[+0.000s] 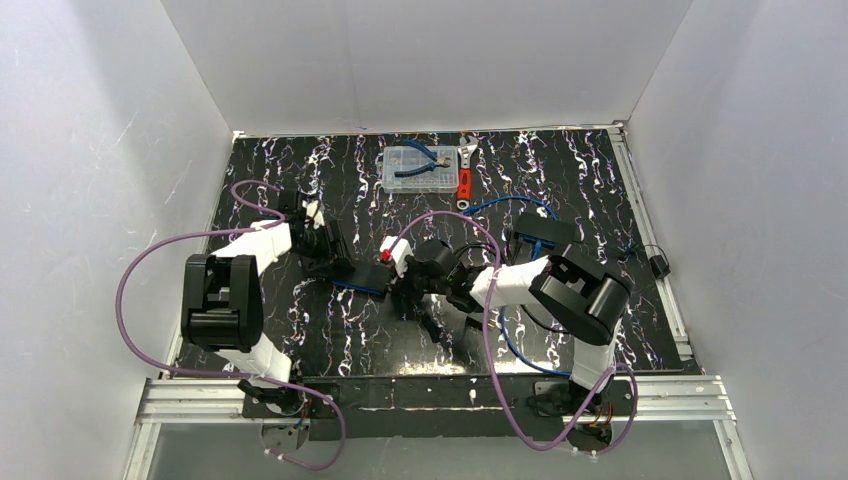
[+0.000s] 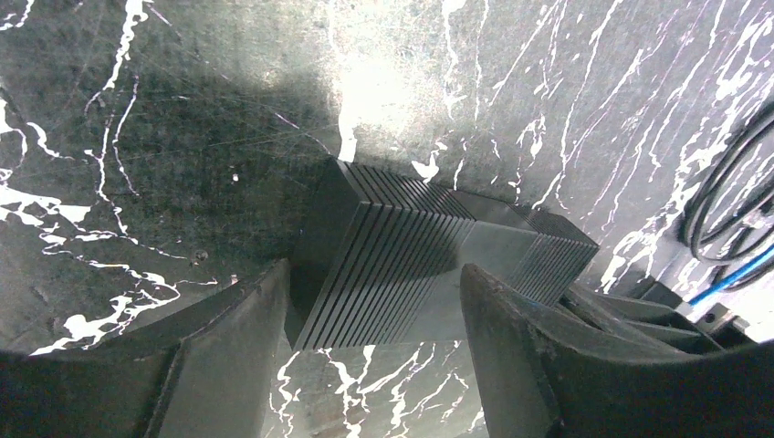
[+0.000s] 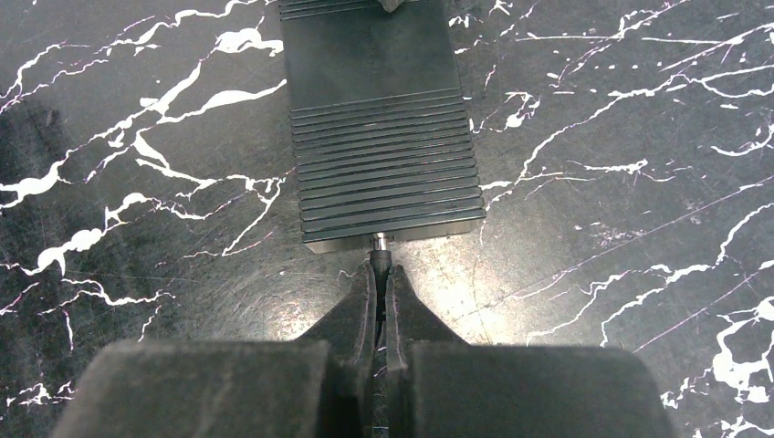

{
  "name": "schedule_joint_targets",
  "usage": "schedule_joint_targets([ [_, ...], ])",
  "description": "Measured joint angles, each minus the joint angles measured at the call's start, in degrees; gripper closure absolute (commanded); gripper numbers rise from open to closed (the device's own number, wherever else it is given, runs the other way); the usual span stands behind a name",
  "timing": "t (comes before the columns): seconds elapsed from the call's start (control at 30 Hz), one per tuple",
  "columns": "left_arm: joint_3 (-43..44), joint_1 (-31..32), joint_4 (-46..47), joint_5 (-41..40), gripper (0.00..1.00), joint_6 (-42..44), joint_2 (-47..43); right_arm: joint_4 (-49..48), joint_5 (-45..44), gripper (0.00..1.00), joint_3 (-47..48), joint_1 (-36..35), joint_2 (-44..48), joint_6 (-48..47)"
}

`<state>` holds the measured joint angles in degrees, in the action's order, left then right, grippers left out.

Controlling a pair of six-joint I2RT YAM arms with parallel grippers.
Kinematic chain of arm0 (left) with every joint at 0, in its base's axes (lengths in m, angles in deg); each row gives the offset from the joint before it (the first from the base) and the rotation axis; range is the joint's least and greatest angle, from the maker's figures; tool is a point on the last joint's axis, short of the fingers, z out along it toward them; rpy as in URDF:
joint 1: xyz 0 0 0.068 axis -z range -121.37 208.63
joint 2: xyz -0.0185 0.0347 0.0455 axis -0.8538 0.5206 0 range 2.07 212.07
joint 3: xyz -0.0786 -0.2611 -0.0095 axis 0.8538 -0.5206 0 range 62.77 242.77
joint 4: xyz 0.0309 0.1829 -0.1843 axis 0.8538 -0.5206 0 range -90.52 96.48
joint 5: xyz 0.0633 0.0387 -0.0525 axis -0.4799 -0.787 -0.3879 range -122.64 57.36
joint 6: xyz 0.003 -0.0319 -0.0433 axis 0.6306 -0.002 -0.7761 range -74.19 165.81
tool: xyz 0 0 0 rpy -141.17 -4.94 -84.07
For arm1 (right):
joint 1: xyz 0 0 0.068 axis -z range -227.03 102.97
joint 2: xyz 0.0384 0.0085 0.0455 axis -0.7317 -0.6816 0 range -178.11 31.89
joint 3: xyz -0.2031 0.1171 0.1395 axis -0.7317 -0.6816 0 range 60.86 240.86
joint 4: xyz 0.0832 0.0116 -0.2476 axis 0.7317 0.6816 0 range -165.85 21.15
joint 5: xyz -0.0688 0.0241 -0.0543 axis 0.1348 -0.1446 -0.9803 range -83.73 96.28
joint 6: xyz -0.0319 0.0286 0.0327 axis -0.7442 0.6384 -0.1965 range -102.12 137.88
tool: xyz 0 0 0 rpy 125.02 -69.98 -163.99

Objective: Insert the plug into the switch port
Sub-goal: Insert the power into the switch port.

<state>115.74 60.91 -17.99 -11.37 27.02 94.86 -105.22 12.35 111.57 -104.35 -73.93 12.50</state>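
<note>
At bottom centre of the right wrist view, the right gripper (image 3: 381,274) is pressed together, pinching the thin plug (image 3: 379,248). The plug's metal tip meets the port (image 3: 379,236) in the lower edge of the ribbed black box (image 3: 379,137); how far it is in cannot be told. In the left wrist view the left gripper (image 2: 376,283) stands spread, one finger on each side of the box, which is tilted up off the marbled table (image 3: 593,274), just left of centre in the top view.
</note>
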Motion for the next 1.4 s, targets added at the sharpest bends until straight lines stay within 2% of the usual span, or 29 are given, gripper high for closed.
schedule_joint_targets([
  [0.67, -2.4, 7.5, -1.0, -6.7, 0.43, 1.4, -3.7, 4.3, 7.3, 0.99, 0.1, 2.2, 0.9, -6.0],
  [1.03, -9.6, 9.3, -2.5, -6.7, 0.44, -2.2, -12.9, 10.7, 14.2, 0.99, 0.0, 2.2, 4.0, -8.4],
  [1.4, -16.1, 12.3, -3.6, -4.3, 0.41, -6.8, -25.2, 17.9, 24.5, 0.99, -2.9, 2.2, 12.7, -11.2],
])
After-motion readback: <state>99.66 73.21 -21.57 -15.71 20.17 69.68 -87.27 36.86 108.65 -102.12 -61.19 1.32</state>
